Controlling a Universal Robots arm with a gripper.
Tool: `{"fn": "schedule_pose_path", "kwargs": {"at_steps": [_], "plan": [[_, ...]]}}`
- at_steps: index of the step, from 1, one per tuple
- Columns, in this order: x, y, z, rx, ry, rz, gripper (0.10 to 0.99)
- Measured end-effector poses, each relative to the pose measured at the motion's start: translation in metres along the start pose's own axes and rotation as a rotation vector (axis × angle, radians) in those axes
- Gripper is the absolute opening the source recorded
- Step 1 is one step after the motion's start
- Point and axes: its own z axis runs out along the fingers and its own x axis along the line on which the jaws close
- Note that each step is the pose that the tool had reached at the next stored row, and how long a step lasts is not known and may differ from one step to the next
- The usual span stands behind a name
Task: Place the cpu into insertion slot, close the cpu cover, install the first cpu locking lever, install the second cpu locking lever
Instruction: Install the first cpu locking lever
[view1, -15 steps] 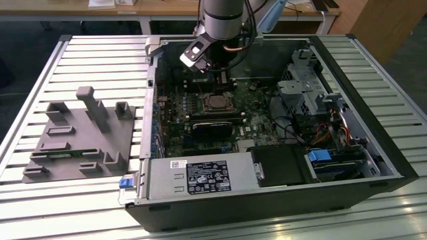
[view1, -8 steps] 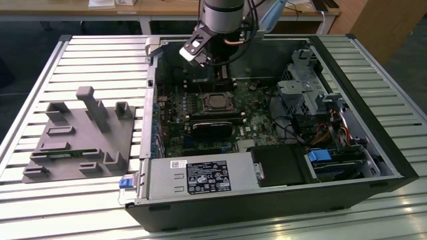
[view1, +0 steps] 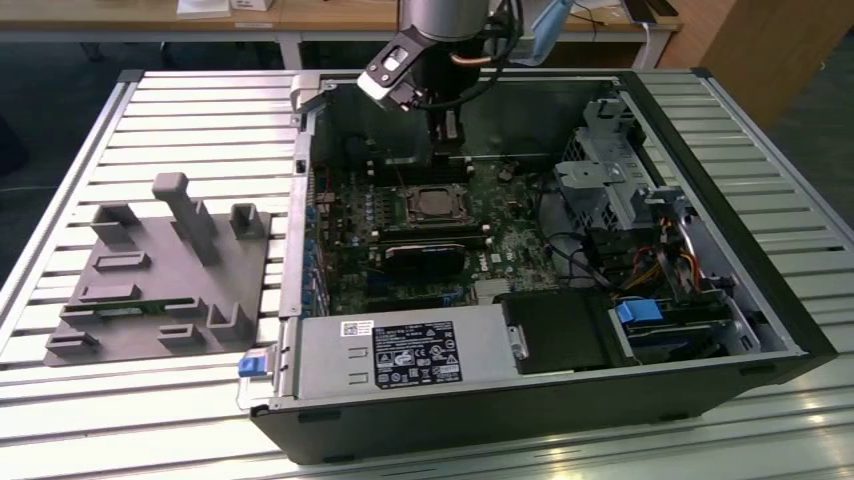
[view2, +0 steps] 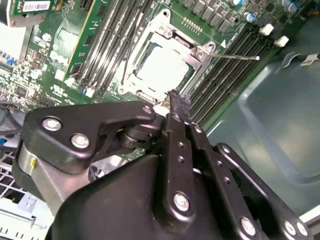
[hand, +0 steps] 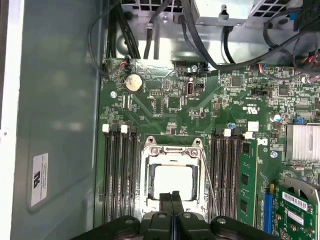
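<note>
- Jaws of the gripper are pressed together and hold nothing. The tips hang close over one edge of the insertion slot.
- The cpu lies flat in the slot, mid-motherboard toward the case's far wall. The cpu cover frames it.
- Chip, by judgement: light, rigid, smooth-topped and fragile underneath. Handle it by the edges only.
- Cover: thin, stiff sheet metal. Press on the frame, not the window.
- A wire locking lever angles out beside the socket. It is probably springy, so take it at the free end.

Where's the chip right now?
In both wrist views the cpu lies on the motherboard, framed by the cpu cover, between memory slots, right by the shut gripper.
</note>
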Motion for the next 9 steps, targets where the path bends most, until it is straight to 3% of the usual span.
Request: {"fn": "schedule_pose_path", "kwargs": {"at_steps": [3,9], "plan": [[0.0,0.0,-0.0001,0.0,0.0005,-0.026,0.106],[0.0,0.0,0.0,0.0,0.0002,-0.146,0.106]]}}
